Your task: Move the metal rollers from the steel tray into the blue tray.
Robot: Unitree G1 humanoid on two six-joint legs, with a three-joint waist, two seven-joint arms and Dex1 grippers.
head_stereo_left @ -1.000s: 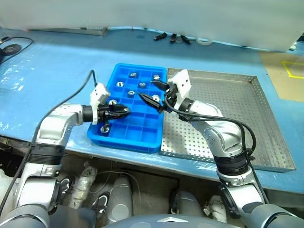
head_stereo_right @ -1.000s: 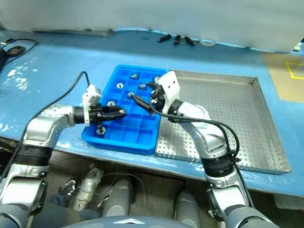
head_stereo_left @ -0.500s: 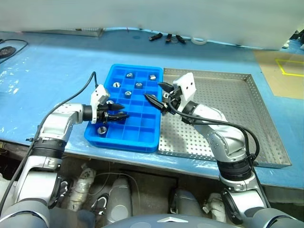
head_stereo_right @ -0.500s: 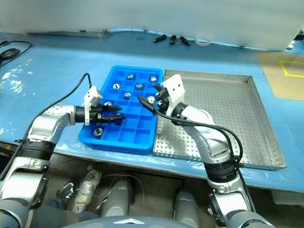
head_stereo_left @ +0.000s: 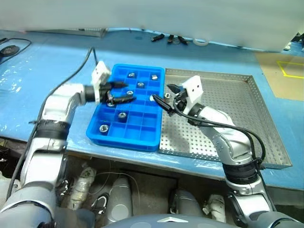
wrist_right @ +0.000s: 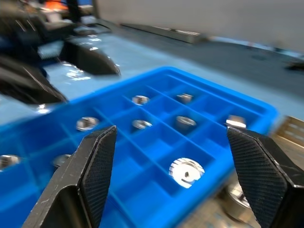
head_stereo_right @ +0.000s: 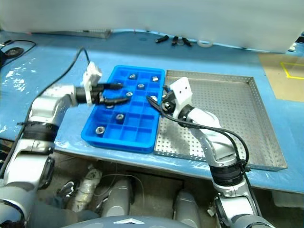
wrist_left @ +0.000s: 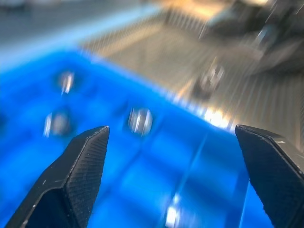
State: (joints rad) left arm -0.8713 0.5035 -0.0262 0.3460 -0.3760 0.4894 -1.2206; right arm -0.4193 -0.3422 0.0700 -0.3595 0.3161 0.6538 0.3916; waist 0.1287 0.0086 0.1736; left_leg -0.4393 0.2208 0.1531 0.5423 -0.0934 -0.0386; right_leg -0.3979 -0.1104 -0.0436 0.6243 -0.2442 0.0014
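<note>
The blue tray (head_stereo_left: 142, 124) lies on the blue table with several metal rollers (head_stereo_left: 121, 114) in separate compartments. To its right sits the steel tray (head_stereo_left: 228, 102), its perforated floor mostly bare. One roller (wrist_right: 237, 202) lies on it just past the blue tray's rim. My left gripper (head_stereo_left: 121, 92) hovers open over the blue tray's far left part, with nothing between its fingers (wrist_left: 71, 185). My right gripper (head_stereo_left: 165, 96) is open too and empty, over the seam between the two trays, pointing toward the blue tray.
Small black tools (head_stereo_left: 170, 37) and a white ring (head_stereo_left: 199, 42) lie at the table's far edge. A black cable (head_stereo_left: 14, 46) runs at the far left. A brown board with yellow lines (head_stereo_left: 285, 71) borders the right. The table's front edge is just under both trays.
My left gripper opened, left a roller in a near compartment of the blue tray, then rose toward the tray's far side. My right gripper shifted right toward the steel tray.
</note>
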